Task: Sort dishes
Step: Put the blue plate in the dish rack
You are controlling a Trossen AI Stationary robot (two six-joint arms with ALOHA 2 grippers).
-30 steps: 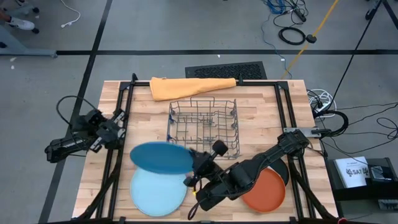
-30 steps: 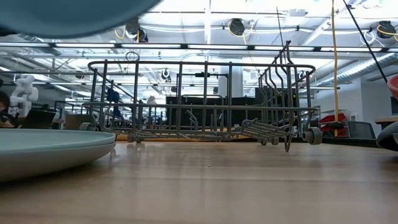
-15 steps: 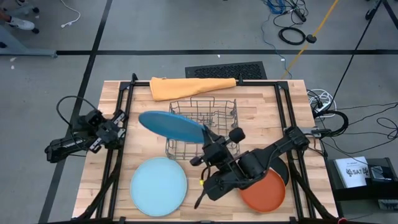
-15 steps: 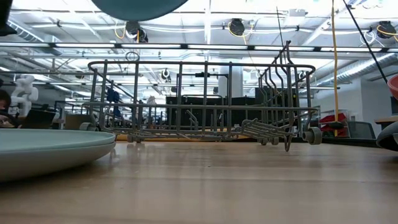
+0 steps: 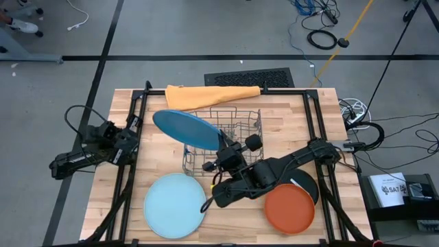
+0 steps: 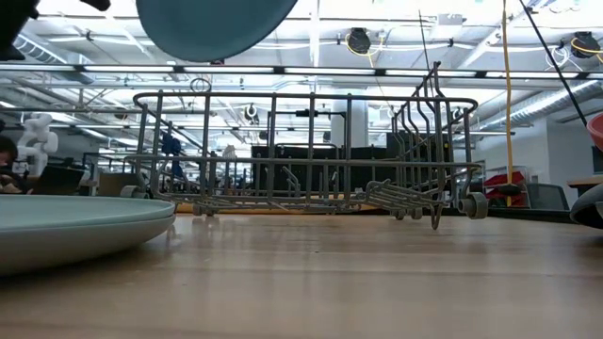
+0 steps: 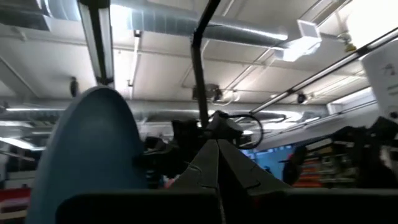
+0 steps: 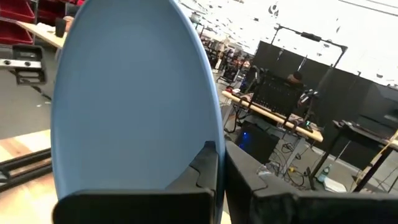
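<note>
My right gripper (image 5: pixel 221 147) is shut on a blue plate (image 5: pixel 186 128), which hangs tilted in the air over the left part of the wire dish rack (image 5: pixel 236 122); the low view shows its underside (image 6: pixel 216 21) high above the rack. A light blue plate (image 5: pixel 175 205) lies flat on the table near the front edge. An orange plate (image 5: pixel 290 208) lies at the front right, with a black plate (image 5: pixel 306 186) partly under my right arm. My left gripper (image 5: pixel 132 130) waits shut at the table's left edge, fingers (image 7: pixel 217 167) pointing upward. My right gripper pinches the blue plate's rim (image 8: pixel 209 148) between its two fingers, at the edge nearest my arm. The fingers (image 8: pixel 249 180) come about level from the table's right and near side. The plate stands tilted on edge beyond them, lifted clear of rack and table.
A folded orange cloth (image 5: pixel 211 96) lies along the far edge behind the rack. Black frame rails (image 5: pixel 131 147) run down both sides of the wooden table. Bare wood shows between the rack and the front plates.
My right gripper has carried the blue plate up and toward the far edge, from above the light blue plate to over the rack's left part. The plate has stayed steeply tilted. The light blue plate stays put.
</note>
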